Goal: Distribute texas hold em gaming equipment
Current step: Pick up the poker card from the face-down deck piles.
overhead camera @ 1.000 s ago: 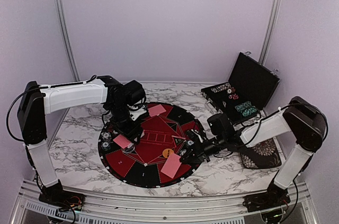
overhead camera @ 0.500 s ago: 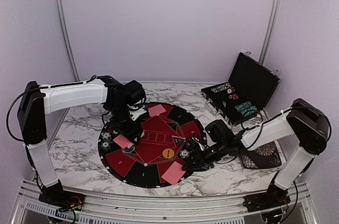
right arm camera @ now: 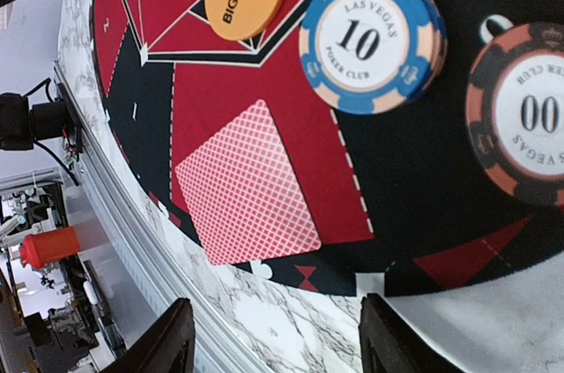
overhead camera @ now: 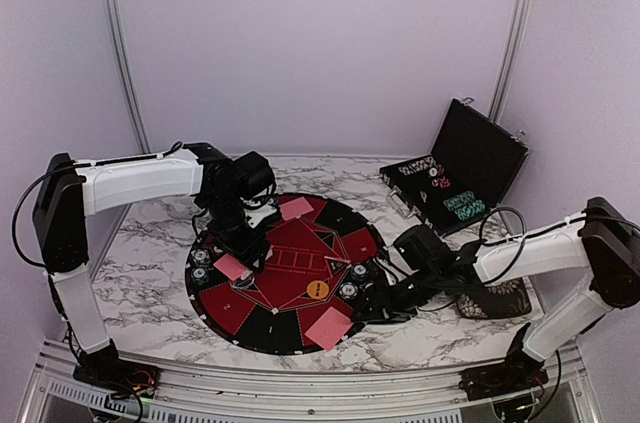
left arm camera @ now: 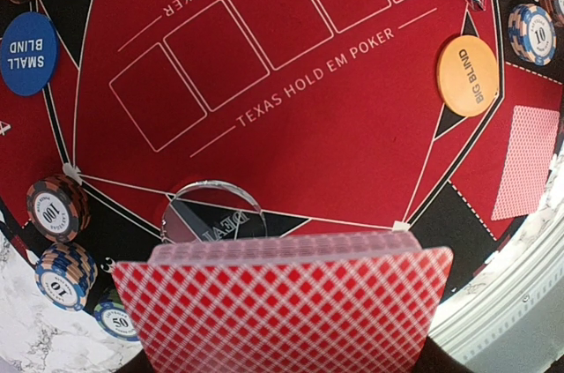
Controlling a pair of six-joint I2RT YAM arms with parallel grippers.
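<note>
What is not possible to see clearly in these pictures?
- Left hand: in the left wrist view the deck of cards hides its fingers.
- Dealer button: the deck covers its lower part.
- Chip marked 00: cut off by the right edge of the right wrist view.
- Contents of the black case: too small in the top view.

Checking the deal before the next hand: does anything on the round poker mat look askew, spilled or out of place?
Nothing stands out. The dealt card lies flat and face down in its red segment near the mat's edge, the chip stacks stand upright, and the Big Blind button lies flat.
</note>
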